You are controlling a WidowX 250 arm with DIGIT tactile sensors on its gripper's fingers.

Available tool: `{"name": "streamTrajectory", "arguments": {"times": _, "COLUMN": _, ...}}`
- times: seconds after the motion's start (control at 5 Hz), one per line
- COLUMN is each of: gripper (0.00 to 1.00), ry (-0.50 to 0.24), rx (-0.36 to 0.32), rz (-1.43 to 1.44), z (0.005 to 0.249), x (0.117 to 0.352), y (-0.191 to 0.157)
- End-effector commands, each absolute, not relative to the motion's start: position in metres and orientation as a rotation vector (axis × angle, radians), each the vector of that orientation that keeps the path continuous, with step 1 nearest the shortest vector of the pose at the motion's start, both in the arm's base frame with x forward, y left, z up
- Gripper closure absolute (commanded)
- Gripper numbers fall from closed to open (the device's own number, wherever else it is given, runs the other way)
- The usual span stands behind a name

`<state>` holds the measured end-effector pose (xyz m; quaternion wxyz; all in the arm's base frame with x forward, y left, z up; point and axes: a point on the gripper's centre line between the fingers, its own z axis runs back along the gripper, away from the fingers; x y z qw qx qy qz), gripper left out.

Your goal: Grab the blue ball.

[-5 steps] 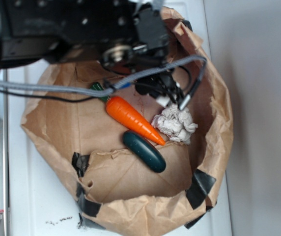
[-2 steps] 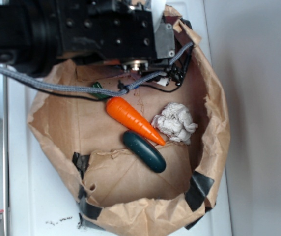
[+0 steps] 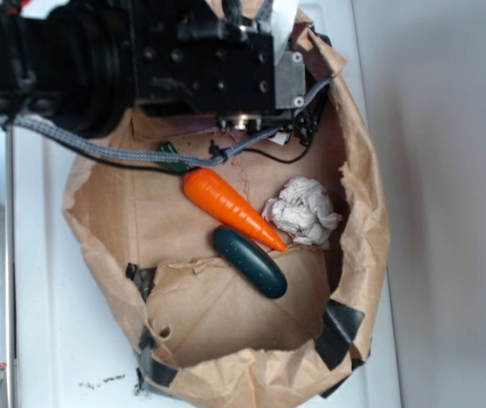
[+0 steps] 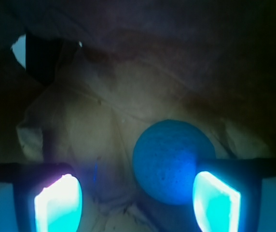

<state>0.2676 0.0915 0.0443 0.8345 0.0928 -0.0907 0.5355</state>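
A white tabletop (image 3: 64, 340) carries a brown paper bag (image 3: 370, 238), rolled down into a shallow bowl and patched with black tape. The black arm (image 3: 141, 59) covers the bag's twelve o'clock end, a grey braided cable (image 3: 115, 153) trailing off it. In the open part of the bag, an orange carrot toy (image 3: 230, 208) lies slantwise at centre, a crumpled white paper wad (image 3: 302, 212) at its three o'clock and a dark green oblong toy (image 3: 250, 262) at its six o'clock. Down in the wrist view, the gripper (image 4: 138, 198) is spread wide, fingers apart and holding nothing. The blue ball (image 4: 172, 162) sits on the paper floor between them, toward the five o'clock corner of that view, crowding the glowing right-hand finger pad (image 4: 215, 203); whether they touch, hard to say.
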Motion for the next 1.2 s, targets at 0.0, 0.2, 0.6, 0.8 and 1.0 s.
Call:
{"name": "streamTrajectory", "arguments": {"times": 0.0, "gripper": 0.0, "ry": -0.232, "rx": 0.285, "rz": 1.115, "z": 0.035, "x": 0.265, "y": 0.099}}
{"name": "streamTrajectory", "arguments": {"times": 0.2, "gripper": 0.0, "ry": -0.223, "rx": 0.29, "rz": 1.113, "z": 0.034, "x": 0.265, "y": 0.1}}
{"name": "streamTrajectory", "arguments": {"times": 0.6, "gripper": 1.0, "ry": -0.229, "rx": 0.266, "rz": 1.115, "z": 0.039, "x": 0.262, "y": 0.095}}
{"name": "streamTrajectory", "arguments": {"times": 0.8, "gripper": 1.0, "ry": -0.226, "rx": 0.259, "rz": 1.101, "z": 0.042, "x": 0.262, "y": 0.092}}
{"name": "streamTrajectory", "arguments": {"times": 1.0, "gripper": 1.0, "ry": -0.225, "rx": 0.247, "rz": 1.091, "z": 0.045, "x": 0.261, "y": 0.09}}
